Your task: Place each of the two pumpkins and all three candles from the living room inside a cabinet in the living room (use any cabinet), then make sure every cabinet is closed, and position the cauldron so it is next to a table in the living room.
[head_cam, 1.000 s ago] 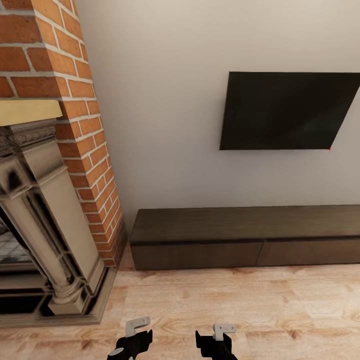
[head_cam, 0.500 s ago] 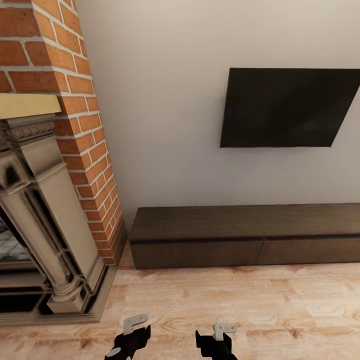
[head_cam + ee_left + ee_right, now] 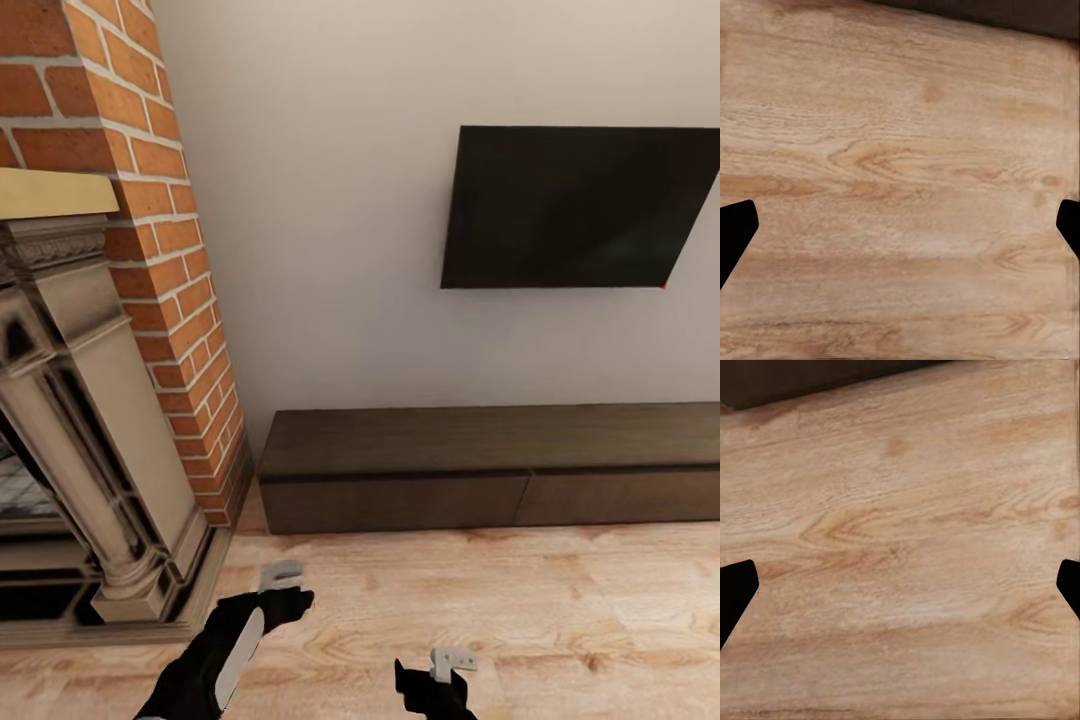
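Note:
The cabinet (image 3: 490,465), a long low dark-brown unit, stands against the wall beneath a television, and both of its visible fronts sit flush and closed. My left gripper (image 3: 290,600) is stretched forward over the wood floor, short of the cabinet's left end. It is open, its dark fingertips (image 3: 735,232) spread wide with nothing between them. My right gripper (image 3: 440,685) hangs low near the picture's lower edge, also open and empty (image 3: 900,589). An edge of the cabinet (image 3: 1020,15) (image 3: 795,379) shows in both wrist views. The pumpkins, candles, cauldron and table are out of view.
A brick chimney (image 3: 150,200) with an ornate stone fireplace surround (image 3: 90,470) stands at the left, its base stepping out onto the floor. A black television (image 3: 575,205) hangs on the wall. Light wood floor (image 3: 560,610) lies between me and the cabinet.
My left arm has swung forward toward the cabinet's left end. The right gripper has stayed put. The view has tilted slightly downward.

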### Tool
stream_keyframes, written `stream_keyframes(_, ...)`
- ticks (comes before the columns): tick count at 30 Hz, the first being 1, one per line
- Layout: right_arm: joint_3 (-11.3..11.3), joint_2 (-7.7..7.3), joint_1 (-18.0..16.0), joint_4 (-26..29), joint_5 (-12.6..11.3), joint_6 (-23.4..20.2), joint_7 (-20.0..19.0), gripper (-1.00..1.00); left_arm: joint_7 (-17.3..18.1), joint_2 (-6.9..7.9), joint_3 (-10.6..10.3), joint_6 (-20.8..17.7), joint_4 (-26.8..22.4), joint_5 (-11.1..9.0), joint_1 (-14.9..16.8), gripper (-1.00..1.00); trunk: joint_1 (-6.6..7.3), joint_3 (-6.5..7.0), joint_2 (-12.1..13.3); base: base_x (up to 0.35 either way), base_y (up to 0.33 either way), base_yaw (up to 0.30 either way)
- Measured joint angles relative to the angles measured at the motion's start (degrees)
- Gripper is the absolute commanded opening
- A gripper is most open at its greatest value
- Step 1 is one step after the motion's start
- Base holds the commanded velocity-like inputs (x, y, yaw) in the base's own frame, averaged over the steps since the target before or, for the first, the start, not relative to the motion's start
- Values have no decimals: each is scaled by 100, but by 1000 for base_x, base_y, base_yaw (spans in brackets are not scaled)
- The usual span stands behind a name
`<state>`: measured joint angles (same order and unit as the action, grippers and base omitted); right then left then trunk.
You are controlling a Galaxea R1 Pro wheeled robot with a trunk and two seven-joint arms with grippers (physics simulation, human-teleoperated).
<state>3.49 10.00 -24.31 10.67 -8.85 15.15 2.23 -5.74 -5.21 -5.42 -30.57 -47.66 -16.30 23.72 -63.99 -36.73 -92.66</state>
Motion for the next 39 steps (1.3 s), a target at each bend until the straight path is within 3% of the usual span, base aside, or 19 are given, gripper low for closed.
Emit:
stream_keyframes(1,6,0,0,4,-91,24,1,100,6,59,13,-478,-459,-7,-13,100,-22,-18,-40,0,0,0)
stream_keyframes(4,14,0,0,8,-213,80,1,100,8,143,123,-1324,-1249,-11,-29,100,-88,-72,-160,0,0,0)
stream_keyframes(8,-2,0,0,181,-462,54,-120,100,13,177,240,-1947,-1688,-19,-36,100,-176,-144,-321,0,0,0)
stream_keyframes(11,-3,0,0,509,-1382,-49,-449,100,16,177,259,-2097,-1779,-19,-37,100,-242,-198,-441,0,0,0)
stream_keyframes(15,-6,-404,0,745,-3332,-692,-1706,100,24,179,280,-2392,-1853,-18,-38,100,-330,-270,-602,0,0,0)
stream_keyframes(16,-5,-491,1,756,-3561,-794,-1900,100,26,179,282,-2428,-1857,-27,-38,100,-352,-288,-642,0,0,0)
stream_keyframes(18,-7,-798,0,774,-4447,-1120,-2513,100,30,181,281,-2509,-1867,-142,-38,100,-396,-324,-722,0,0,0)
stream_keyframes(21,8,-1036,0,767,-5461,-1342,-2957,100,27,185,237,-2558,-1871,-514,-38,100,-462,-378,-842,0,0,0)
stream_keyframes(26,22,-1087,0,755,-5914,-1215,-3029,100,25,178,188,-2573,-1873,-870,-38,100,-572,-468,-1043,0,0,0)
stream_keyframes(33,4,-1080,0,791,-6035,-572,-3194,100,25,184,237,-2590,-1873,-954,-38,100,-725,-594,-1324,0,0,0)
stream_keyframes(39,-6,-1090,0,774,-6087,-585,-3996,100,25,198,196,-2601,-1880,-1359,-38,100,-857,-701,-1564,0,0,0)
